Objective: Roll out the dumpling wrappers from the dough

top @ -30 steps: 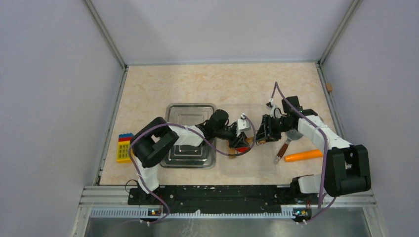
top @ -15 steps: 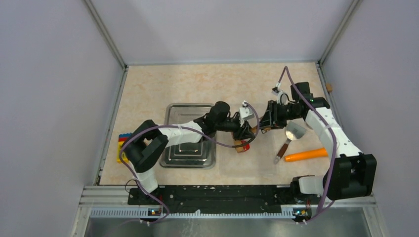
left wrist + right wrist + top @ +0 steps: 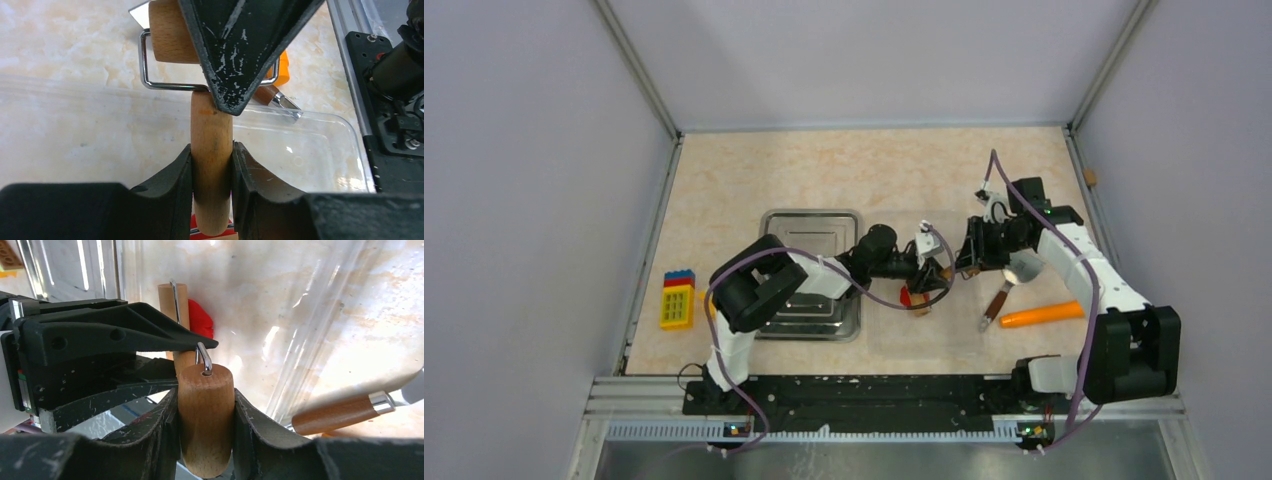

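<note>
A small wooden rolling pin (image 3: 211, 125) with a wire frame hangs between both arms over the clear mat (image 3: 944, 335). My left gripper (image 3: 211, 155) is shut on its handle. My right gripper (image 3: 206, 405) is shut on the roller drum (image 3: 206, 390). In the top view the left gripper (image 3: 936, 273) and the right gripper (image 3: 970, 262) meet at mid-table. The red dough (image 3: 201, 320) lies on the mat just short of the pin, and the dough (image 3: 907, 297) sits just in front of the left gripper from above. The dumpling wrappers are out of view.
A steel tray (image 3: 811, 222) lies left of the mat under the left arm. A spatula (image 3: 996, 303) and an orange carrot (image 3: 1036, 315) lie to the right. Toy bricks (image 3: 676, 298) sit at the far left. A small wooden piece (image 3: 921, 309) rests by the dough.
Both grippers carried the rolling pin away from the arm bases, then back toward them and slightly right. The left arm's elbow swung. Both grips stayed the same.
</note>
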Action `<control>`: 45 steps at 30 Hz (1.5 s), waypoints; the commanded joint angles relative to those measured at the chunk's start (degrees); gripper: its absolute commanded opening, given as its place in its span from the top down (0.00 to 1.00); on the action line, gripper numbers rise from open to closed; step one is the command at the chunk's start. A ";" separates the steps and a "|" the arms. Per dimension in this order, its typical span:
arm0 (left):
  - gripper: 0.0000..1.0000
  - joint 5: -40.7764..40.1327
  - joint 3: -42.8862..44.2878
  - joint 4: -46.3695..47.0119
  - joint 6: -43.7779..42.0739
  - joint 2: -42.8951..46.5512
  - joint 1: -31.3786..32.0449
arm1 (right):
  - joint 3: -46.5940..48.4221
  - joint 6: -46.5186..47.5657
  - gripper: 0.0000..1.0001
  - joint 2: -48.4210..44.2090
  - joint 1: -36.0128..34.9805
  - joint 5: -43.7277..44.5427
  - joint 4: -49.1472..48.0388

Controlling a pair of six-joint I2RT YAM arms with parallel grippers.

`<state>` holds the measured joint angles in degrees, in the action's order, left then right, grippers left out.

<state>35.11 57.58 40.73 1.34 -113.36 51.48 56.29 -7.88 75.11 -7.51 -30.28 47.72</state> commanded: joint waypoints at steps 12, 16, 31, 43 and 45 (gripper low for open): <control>1.00 -5.47 1.92 9.02 -2.66 -13.23 2.69 | 1.13 0.92 1.00 -0.34 -1.40 2.25 -0.11; 1.00 -5.63 3.75 9.05 -1.84 -14.87 3.16 | 1.16 0.83 1.00 -0.90 -1.36 2.38 0.26; 1.00 -5.04 8.53 7.88 -1.52 -18.53 4.01 | 0.64 0.30 1.00 -3.30 -0.18 4.38 0.98; 1.00 -3.78 12.98 6.91 0.09 -21.02 4.30 | 3.10 1.36 1.00 -2.95 1.70 6.12 3.92; 1.00 -3.56 14.33 6.74 0.44 -21.63 4.33 | 3.61 1.64 1.00 -2.75 1.99 6.36 4.35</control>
<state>35.66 69.36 58.61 1.58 -129.29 53.34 57.80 -6.61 72.27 -3.86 -17.74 48.18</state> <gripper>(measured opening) 0.325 0.364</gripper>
